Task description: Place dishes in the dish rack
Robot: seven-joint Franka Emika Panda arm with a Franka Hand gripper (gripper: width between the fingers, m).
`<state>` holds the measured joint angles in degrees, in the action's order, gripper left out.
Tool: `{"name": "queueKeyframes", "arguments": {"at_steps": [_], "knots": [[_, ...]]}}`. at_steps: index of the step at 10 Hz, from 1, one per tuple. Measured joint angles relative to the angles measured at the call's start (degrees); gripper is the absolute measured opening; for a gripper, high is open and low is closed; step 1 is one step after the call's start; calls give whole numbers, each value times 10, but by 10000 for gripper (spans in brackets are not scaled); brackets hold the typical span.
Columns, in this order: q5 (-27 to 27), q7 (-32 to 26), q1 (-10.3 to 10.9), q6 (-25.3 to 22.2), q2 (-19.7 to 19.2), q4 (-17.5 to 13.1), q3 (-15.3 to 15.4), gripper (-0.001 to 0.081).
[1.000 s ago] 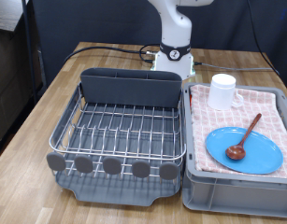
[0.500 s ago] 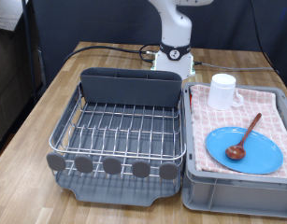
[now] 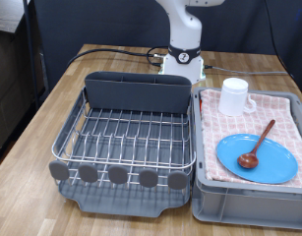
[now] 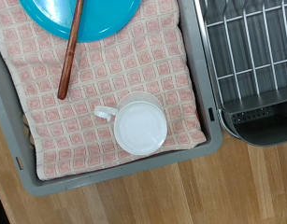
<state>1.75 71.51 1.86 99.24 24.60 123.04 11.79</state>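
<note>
The light-blue plate (image 3: 256, 157) lies in the grey bin on the pink checkered cloth, at the exterior view's right. The brown wooden spoon (image 3: 257, 145) rests across it, bowl on the plate. The white mug (image 3: 234, 95) stands upside down on the cloth behind them. The silver wire dish rack (image 3: 128, 138) with its dark grey caddy (image 3: 137, 91) stands empty at the left. In the wrist view the mug (image 4: 140, 123), spoon (image 4: 69, 51), plate (image 4: 87, 15) and rack (image 4: 248, 47) show from above. The gripper does not show in either view; only the arm's base rises at the top.
The grey bin (image 3: 251, 202) sits tight against the rack's tray on a wooden table (image 3: 52, 113). Black cables (image 3: 111, 54) run across the table behind the rack. The robot base (image 3: 182, 61) stands behind the caddy.
</note>
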Motion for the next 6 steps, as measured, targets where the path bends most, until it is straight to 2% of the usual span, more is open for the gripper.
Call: {"name": "queueKeyframes", "arguments": {"at_steps": [4, 6], "knots": [[-21, 96, 0, 58, -62, -29, 36, 803], [-37, 138, 0, 70, -95, -54, 57, 803]]}}
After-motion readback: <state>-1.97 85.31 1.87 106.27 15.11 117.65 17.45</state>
